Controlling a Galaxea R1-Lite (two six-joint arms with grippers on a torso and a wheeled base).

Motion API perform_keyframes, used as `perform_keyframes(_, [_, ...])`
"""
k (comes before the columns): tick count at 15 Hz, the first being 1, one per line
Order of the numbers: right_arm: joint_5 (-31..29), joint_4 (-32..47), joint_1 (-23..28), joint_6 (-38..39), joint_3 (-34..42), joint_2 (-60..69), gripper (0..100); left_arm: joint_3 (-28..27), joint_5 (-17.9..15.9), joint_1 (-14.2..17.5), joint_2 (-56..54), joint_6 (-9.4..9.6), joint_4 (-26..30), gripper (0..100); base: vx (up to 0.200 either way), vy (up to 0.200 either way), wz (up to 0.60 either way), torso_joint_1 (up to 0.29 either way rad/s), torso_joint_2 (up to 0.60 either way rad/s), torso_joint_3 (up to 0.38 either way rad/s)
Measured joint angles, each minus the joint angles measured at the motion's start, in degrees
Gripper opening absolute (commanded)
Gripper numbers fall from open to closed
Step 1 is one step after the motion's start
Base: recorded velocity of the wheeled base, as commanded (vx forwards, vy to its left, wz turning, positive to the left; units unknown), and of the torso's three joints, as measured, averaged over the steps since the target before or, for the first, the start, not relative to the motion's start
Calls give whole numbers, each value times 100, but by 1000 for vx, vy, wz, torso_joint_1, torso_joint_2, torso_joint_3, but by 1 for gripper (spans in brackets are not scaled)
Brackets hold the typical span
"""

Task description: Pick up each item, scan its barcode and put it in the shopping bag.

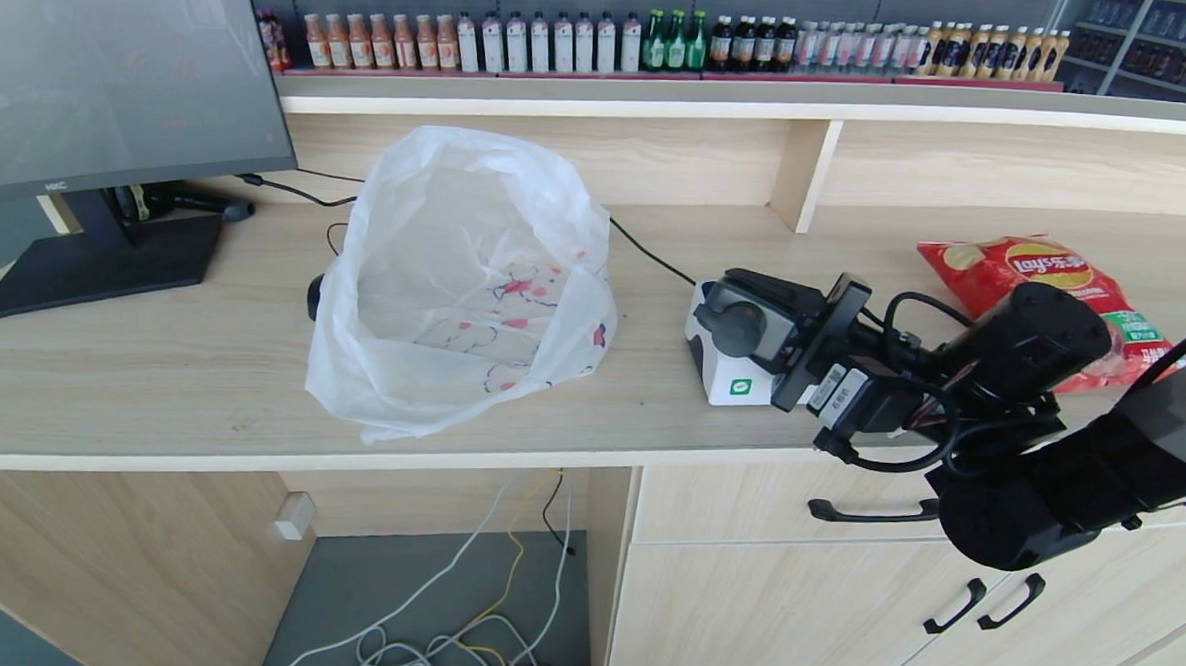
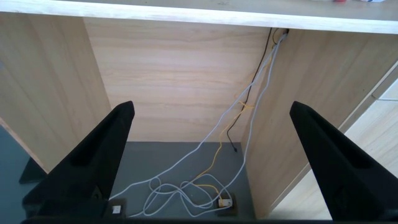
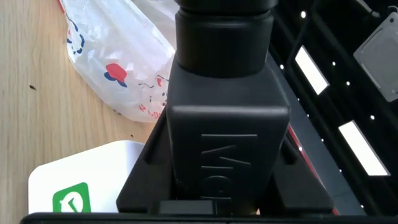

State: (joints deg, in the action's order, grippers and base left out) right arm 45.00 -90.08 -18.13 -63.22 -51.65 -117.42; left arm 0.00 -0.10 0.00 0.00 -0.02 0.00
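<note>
The white plastic shopping bag stands open in the middle of the wooden counter; its printed side also appears as the bag in the right wrist view. To its right a white barcode scanner rests on the counter. My right gripper is shut around a black bottle, above the white scanner. A red chips bag lies flat behind the right arm. My left gripper is open in front of the counter, holding nothing.
A monitor stands at the counter's far left. A black cable runs behind the bag to the scanner. A raised ledge with bottles closes the back. Loose cables lie on the floor under the counter. Drawer handles sit lower right.
</note>
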Motion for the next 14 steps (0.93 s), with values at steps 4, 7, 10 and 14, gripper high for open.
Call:
perform_keyframes(4, [-17, 5, 33, 0, -5, -6, 0, 0, 0, 0, 0, 2, 0, 100, 0, 0, 0, 0, 0, 0])
perform_keyframes(7, [-20, 6, 44, -4, 6, -6, 0, 0, 0, 0, 0, 2, 0, 100, 0, 0, 0, 0, 0, 0])
perform_keyframes(10, [-33, 11, 49, -2, 11, -6, 0, 0, 0, 0, 0, 2, 0, 100, 0, 0, 0, 0, 0, 0])
perform_keyframes(14, [-39, 16, 49, -41, 17, -5, 0, 0, 0, 0, 0, 0, 0, 100, 0, 0, 0, 0, 0, 0])
